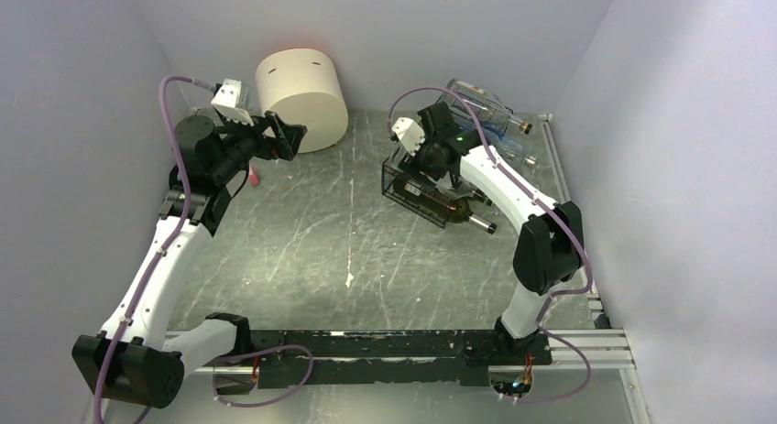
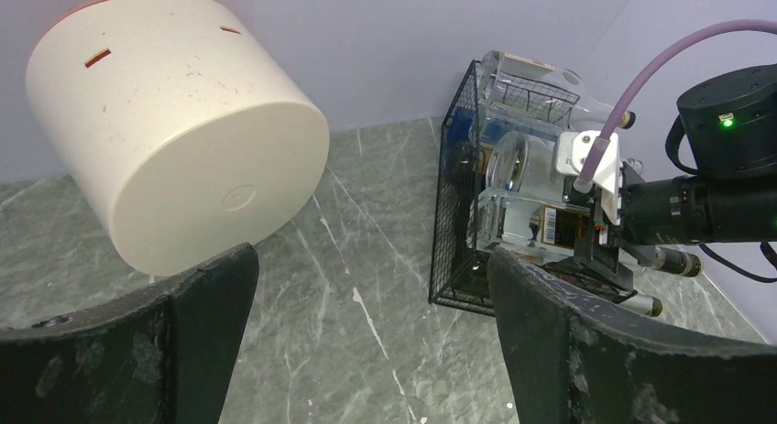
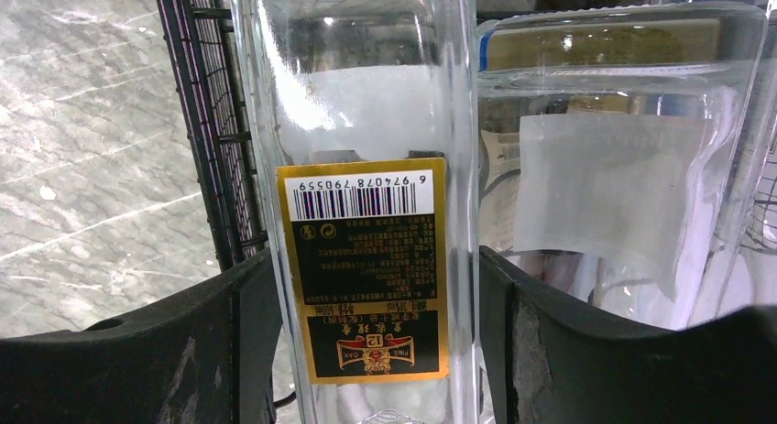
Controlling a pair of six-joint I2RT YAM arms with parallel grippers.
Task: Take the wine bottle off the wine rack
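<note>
step: grasp | gold-label bottle (image 3: 366,94) lies in rack (image 3: 211,122), far-R tabletop (image 3: 82,122) | R fingers (image 3: 229,332) straddle it, hard by glass, grip unclear | L fingers (image 2: 202,323) wide, empty | next: clamp, lift clear of rack

Clear glass bottle (image 3: 366,94), centre of right wrist view: glossy, smooth, bright reflections. Gold-and-black paper label (image 3: 364,268) on it: slight sheen. Black wire-mesh wine rack (image 3: 206,122), upper left: thin metal wire, dark coating. Cream cylinder (image 2: 174,140), upper left of left wrist view: matt, faintly scuffed. Grey stone-look tabletop (image 1: 311,250): scratched, dull sheen. Black gripper fingers (image 3: 137,360), lower corners: matt, worn grey.
</note>
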